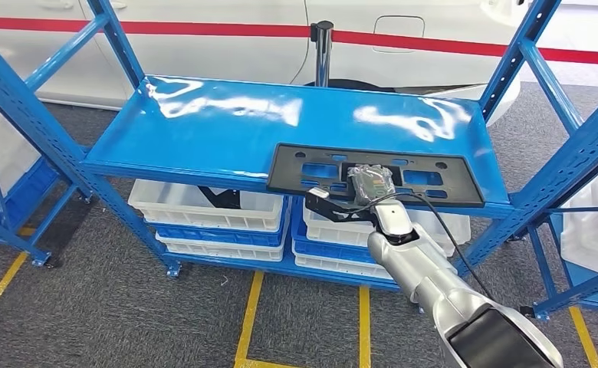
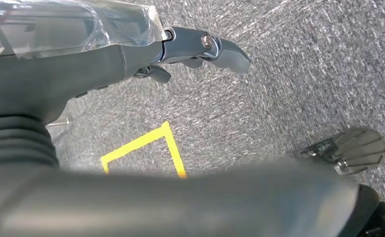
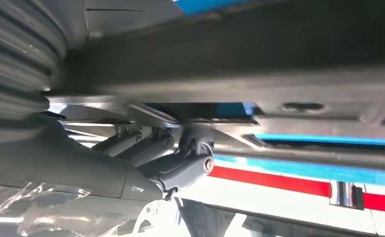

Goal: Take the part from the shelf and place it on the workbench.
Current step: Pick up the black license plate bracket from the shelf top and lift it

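Note:
A flat black part (image 1: 441, 180) with several cutouts lies on the blue shelf (image 1: 204, 130), at its front right edge. My right hand (image 1: 370, 184), wrapped in clear plastic, grips the part's front edge, its back lying on top and the thumb showing below the edge. In the right wrist view the part (image 3: 279, 84) runs close across the picture, and the right hand's fingers (image 3: 180, 165) reach over its top side. My left hand (image 2: 131, 54) hangs over grey carpet with its fingers (image 2: 220, 49) stretched out and nothing in them.
White and blue bins (image 1: 211, 207) are stacked on the lower shelf. Blue uprights (image 1: 556, 176) frame the shelf on both sides. A white car, a red barrier belt and a chrome post (image 1: 323, 46) stand behind. Yellow lines (image 1: 248, 322) mark the floor.

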Robot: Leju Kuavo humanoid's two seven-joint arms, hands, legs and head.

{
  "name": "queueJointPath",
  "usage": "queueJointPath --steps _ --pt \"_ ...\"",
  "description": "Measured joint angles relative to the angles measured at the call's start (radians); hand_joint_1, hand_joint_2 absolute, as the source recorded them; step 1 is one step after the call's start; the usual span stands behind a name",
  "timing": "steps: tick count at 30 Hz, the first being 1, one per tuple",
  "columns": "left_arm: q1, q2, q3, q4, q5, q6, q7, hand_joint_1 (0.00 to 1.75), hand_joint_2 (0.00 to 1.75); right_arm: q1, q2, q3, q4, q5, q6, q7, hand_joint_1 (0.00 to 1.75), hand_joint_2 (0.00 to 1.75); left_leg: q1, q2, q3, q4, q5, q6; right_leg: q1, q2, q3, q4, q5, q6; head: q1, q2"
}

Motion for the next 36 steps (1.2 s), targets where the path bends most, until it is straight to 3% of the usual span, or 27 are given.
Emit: queueJointPath --steps 5,6,9,10,36 --pt "0.000 0.000 0.000 0.000 -0.009 0.000 -0.004 0.00 1.75 -0.005 0.000 0.000 0.000 0.002 -0.002 -0.004 1.75 1.75 0.002 0.000 0.001 0.000 0.001 -0.001 0.002 0.000 0.001 0.001 0.000 0.000 0.000 0.000" --pt "0.000 0.000 0.000 0.000 -0.012 0.001 -0.010 0.00 1.31 -0.006 0.000 0.000 0.000 0.002 -0.003 -0.004 1.75 1.75 0.002 0.000 0.001 0.000 0.001 -0.001 0.002 0.000 0.001 0.001 0.001 0.000 0.000 0.000" --pt "-0.001 0.000 0.000 0.000 -0.019 0.001 -0.040 0.00 1.31 -0.008 0.000 0.000 0.000 0.004 -0.005 -0.006 1.75 1.75 0.002 0.000 0.001 0.000 0.002 -0.001 0.002 0.000 0.001 0.001 0.001 -0.001 0.000 0.000" --pt "-0.002 0.000 0.001 0.000 -0.020 0.001 -0.048 0.00 1.75 -0.008 0.000 0.000 0.000 0.005 -0.006 -0.006 1.75 1.75 0.002 0.000 0.001 0.000 0.002 -0.001 0.002 0.000 0.001 0.001 0.001 -0.001 0.000 0.000" --pt "-0.007 0.000 0.004 0.000 -0.032 -0.015 -0.053 0.00 1.75 -0.008 -0.006 0.000 0.000 0.017 -0.005 -0.005 1.75 1.75 0.002 -0.001 0.001 0.000 0.004 0.001 0.002 -0.001 0.001 0.000 0.002 0.000 0.000 0.000"
